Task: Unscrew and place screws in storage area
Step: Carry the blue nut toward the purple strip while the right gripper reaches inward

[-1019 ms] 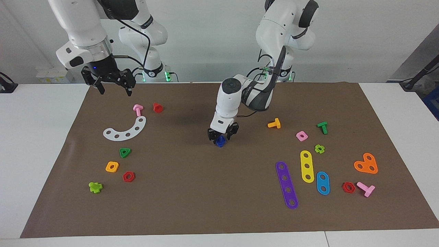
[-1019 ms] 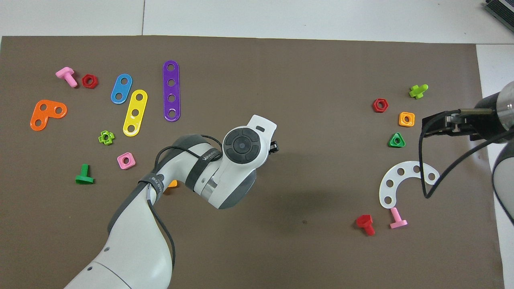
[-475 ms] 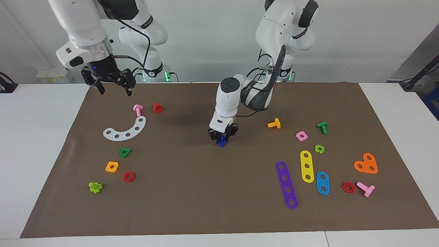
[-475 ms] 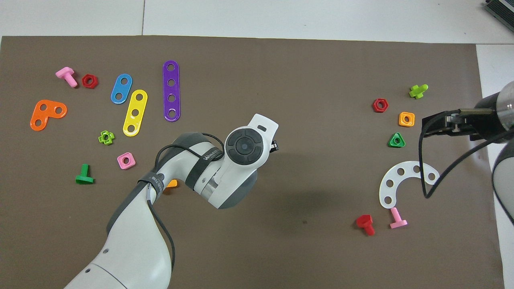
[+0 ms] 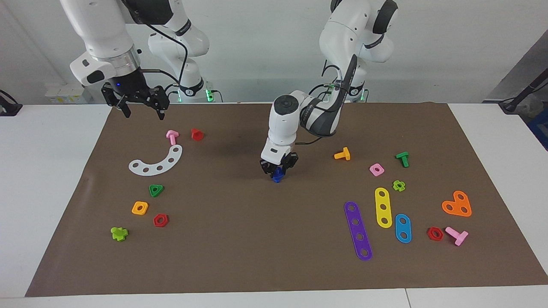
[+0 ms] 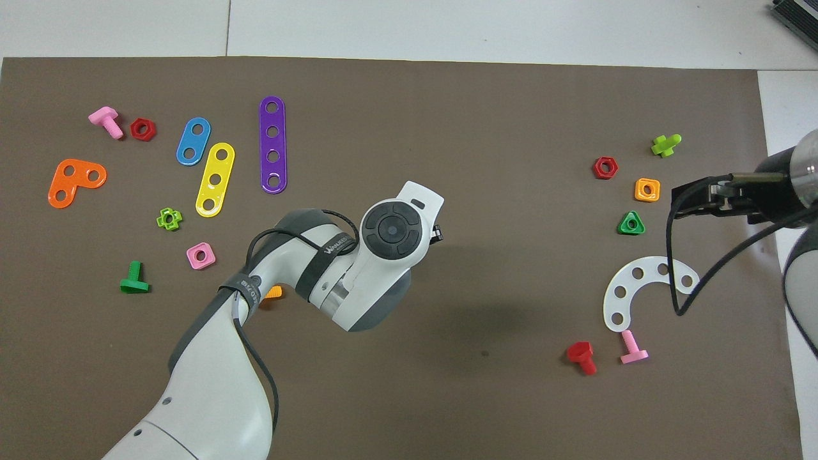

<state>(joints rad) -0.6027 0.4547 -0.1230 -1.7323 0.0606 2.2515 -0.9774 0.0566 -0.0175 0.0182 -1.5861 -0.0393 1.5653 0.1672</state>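
At the upper left of the facing view the right gripper [image 5: 139, 107] waits above the mat's edge, its fingers spread with nothing between them. Below it on the brown paper mat [image 5: 239, 239] lies the storage area [image 5: 107, 184]: a white curved strip [image 5: 156, 162], a pink bolt [image 5: 172, 136], a red bolt [image 5: 197, 134], a green triangular nut [image 5: 156, 190], an orange square nut [image 5: 140, 208], a red hex nut [image 5: 160, 220] and a lime cross-shaped piece [image 5: 119, 233] (all loose on the paper, with no walls around them). At the frame's centre the left gripper [image 5: 278, 167] pinches the blue bolt [image 5: 278, 174] over the bare mat. Toward the right sit an orange bolt [image 5: 342, 154], purple strip [image 5: 358, 231], yellow strip [image 5: 383, 207] and blue strip [image 5: 403, 228].
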